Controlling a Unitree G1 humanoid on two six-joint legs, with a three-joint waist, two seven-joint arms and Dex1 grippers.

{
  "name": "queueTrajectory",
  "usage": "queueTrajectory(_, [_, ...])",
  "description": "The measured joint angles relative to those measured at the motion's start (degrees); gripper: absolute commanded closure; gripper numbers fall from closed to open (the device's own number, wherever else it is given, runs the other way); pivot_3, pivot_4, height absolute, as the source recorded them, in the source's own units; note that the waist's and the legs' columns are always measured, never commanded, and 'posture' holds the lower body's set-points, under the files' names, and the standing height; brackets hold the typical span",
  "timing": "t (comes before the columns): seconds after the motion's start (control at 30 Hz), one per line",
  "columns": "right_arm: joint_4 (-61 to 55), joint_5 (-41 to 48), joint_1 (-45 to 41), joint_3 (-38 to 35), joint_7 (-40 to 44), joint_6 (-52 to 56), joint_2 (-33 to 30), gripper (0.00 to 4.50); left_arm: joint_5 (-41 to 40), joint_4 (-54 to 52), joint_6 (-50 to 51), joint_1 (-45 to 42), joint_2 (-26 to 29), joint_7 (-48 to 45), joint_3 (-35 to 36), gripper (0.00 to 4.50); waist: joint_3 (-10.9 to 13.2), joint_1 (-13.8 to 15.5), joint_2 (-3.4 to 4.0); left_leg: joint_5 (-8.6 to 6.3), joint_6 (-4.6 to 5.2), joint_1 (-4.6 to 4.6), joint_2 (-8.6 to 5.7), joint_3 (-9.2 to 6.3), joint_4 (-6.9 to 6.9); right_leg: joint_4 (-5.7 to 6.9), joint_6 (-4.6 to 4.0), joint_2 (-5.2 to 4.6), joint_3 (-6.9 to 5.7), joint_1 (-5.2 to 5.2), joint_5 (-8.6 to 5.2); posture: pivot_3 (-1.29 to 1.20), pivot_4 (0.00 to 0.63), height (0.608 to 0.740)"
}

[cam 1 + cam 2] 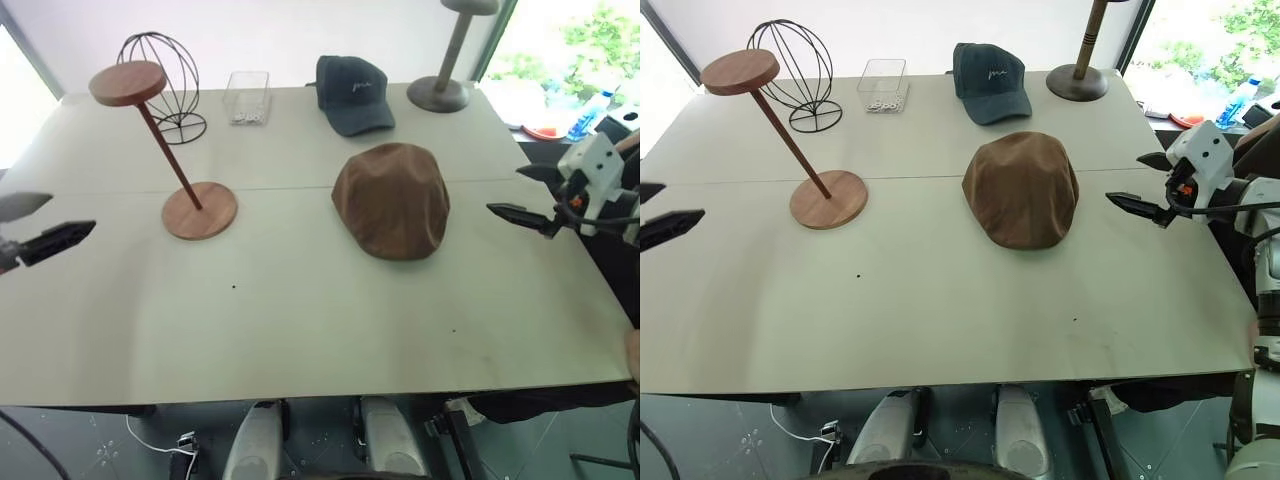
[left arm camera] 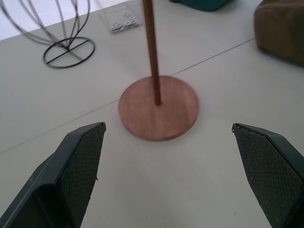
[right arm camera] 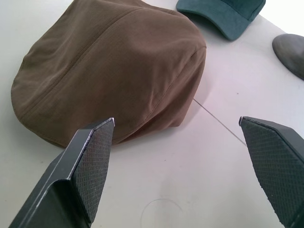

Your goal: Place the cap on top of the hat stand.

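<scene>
brown suede-like fabric is what you have to deal with: the cap (image 1: pixel 391 199) lies crown-up on the table (image 1: pixel 300 310), just ahead of your right gripper (image 1: pixel 525 195) and a little to its inside, not touching it. that gripper hangs off the table's right edge with its two fingers spread wide and nothing between them; in the right wrist view the cap's near hem sits just past the fingertips.

your left gripper (image 1: pixel 35 225) is likewise wide open and empty, hovering at the left edge. the hat stand (image 1: pixel 165 150) stands ahead of it, its round base closest and the slanted rod rising to the top disc further out.

judging by the folds and the slumped crown, the cap looks soft and light. it will probably collapse and flop when lifted, so a pinch at the crown may just pull up a pleat of cloth. the edge nearest your right gripper looks thicker and seamed; you could take it there, one finger under the hem and one on top. the cloth looks matte, so slipping seems unlikely.

the stand looks stiff but top-heavy on its thin leaning rod, so you may tip it if the cap drags on the disc. the dark cap (image 1: pixel 353 93) lies beyond the brown one, well apart from either gripper.
</scene>
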Motion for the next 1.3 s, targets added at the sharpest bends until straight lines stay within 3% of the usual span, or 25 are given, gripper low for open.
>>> queueTrajectory(0.2, [-22.0,-0.46,3.45,2.22,-3.97,8.47,-0.94,0.17,-7.5,-4.07,3.54,-13.64,5.85,-8.65,-13.19,0.0,-0.01,-0.24,0.02,0.0,0.0,0.06,0.02,0.02,-0.09,0.03,0.19,0.05,0.02,-0.01,0.02,0.0,0.15,0.74])
queueTrajectory(0.4, [-39.27,-4.76,12.4,6.45,-13.25,16.68,1.9,0.17,-7.3,-3.85,3.32,-24.99,4.89,-15.36,-26.97,0.0,0.0,0.15,-0.04,0.01,0.01,0.0,0.04,0.01,0.13,0.07,0.06,0.1,0.03,0.03,-0.04,0.0,0.15,0.74])
queueTrajectory(0.53, [-43.67,-9.83,15.73,10.66,-18.79,18.01,3.27,0.17,-5.53,-2.19,3.16,-31.06,1.74,-17.34,-32.91,0.0,-0.01,0.19,-0.06,0.0,0.01,-0.14,0.04,-0.01,0.42,0.09,0.06,0.12,0.03,0.06,-0.03,0.0,0.15,0.74])
queueTrajectory(0.7, [-44.6,-20.32,18.88,17.72,-25.0,14.66,4.39,0.17,-2.78,0.02,3.13,-35.43,-2.22,-18.66,-38.3,0.0,-0.04,0.19,-0.16,0.0,0.02,-0.23,0.04,-0.02,0.5,0.09,0.06,0.12,0.02,0.04,-0.03,0.0,0.15,0.74])
queueTrajectory(0.97, [-39.45,-32.79,22.02,26.02,-31.27,9.01,8.96,0.17,-0.48,1.27,3.25,-39.27,-6.05,-19.36,-40.62,0.0,-0.04,-0.03,-0.18,0.0,0.04,-0.33,0.04,-0.05,0.63,0.15,0.1,0.15,0.02,0.0,-0.01,0.0,0.15,0.74])
queueTrajectory(1.3, [-23.27,-47.9,14.56,31.88,-41.46,-3.41,14.42,0.17,1.14,1.48,3.59,-40.05,-7.53,-18.94,-40.65,0.0,-0.15,-0.1,-0.36,0.0,0.04,-0.26,0.05,-0.09,0.79,0.17,0.1,0.18,0.03,0.12,0.04,0.0,0.15,0.74])
